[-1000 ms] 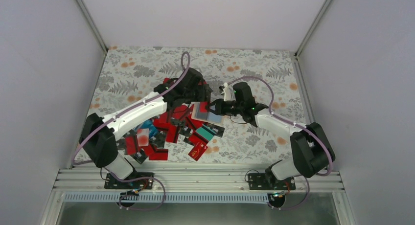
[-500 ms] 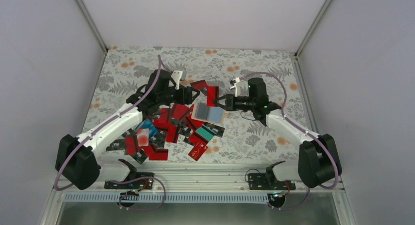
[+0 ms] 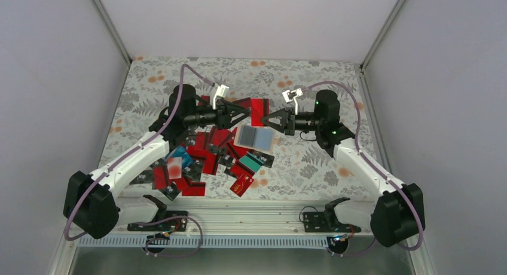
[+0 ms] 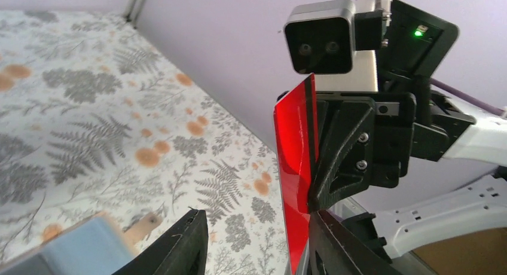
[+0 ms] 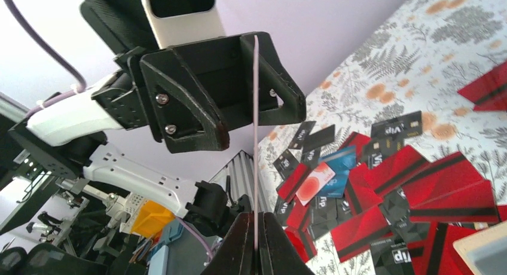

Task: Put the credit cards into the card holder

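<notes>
Credit cards (image 3: 200, 161) lie in a loose heap on the flowered table (image 3: 311, 78), mostly red with some black ones and a few blue or teal, spread in front of my left arm and toward the middle. At the heap's right edge the card holder (image 3: 254, 137) lies opened flat, its pale bluish sleeves facing up and a tan border showing. Both my arms are raised over the table near it, wrists turned so that the grippers point at each other. My right gripper (image 5: 256, 230) is clenched on one red card (image 4: 296, 167), pinching it by one end so that it stands on edge in the air. My left gripper (image 4: 258, 245) meets it from the opposite side: its jaws stand apart with the card's free end between them, the card close against one finger (image 4: 338, 248) while the other finger is clear of it, so I have no grip on it there
</notes>
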Controlling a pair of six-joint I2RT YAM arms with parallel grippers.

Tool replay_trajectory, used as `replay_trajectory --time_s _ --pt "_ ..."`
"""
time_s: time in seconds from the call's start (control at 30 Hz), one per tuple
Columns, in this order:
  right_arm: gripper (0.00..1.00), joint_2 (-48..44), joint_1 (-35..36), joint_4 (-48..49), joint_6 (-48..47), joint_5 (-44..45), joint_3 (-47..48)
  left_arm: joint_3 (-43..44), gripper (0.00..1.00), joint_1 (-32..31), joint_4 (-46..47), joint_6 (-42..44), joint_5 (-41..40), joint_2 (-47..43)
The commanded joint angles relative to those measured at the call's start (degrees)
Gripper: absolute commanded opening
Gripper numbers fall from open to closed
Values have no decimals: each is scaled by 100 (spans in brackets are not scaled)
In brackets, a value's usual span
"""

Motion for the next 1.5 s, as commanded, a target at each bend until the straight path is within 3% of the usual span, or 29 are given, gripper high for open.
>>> replay_trajectory --time_s 0.0,0.5,0.7,0.77,0.8,0.87,0.93,1.03,1.2,1.47 --pt "4 -189 -30 349 123 -271 145 -38 42 20 783 -229 713 43" --pt "4 -169 1 628 297 -324 184 -85 20 -170 1470 -603 1012 344" --pt "4 -176 19 525 245 -222 195 -57 3 -239 1695 -762 973 470" --pt "8 -189 14 63 -18 139 274 7 2 -234 1442 -702 736 465" --pt "15 -211 14 -287 -266 546 311 79 2 -241 1075 -568 488 467" --pt "30 -210 15 -893 -496 1522 322 270 2 -236 266 -229 -280 504" --pt "36 -164 6 -1201 -550 2229 228 380 2 -228 -349 52 -1139 620" --pt "40 -26 7 -1316 -446 2516 -6 355 2 -226 -685 201 -1617 897" --pt "41 390 14 -1529 -276 2988 -219 183 2 -240 -546 245 -1727 1360" --pt "37 1353 53 -1371 3 2887 -227 326 2 -235 -531 187 -1807 2187"
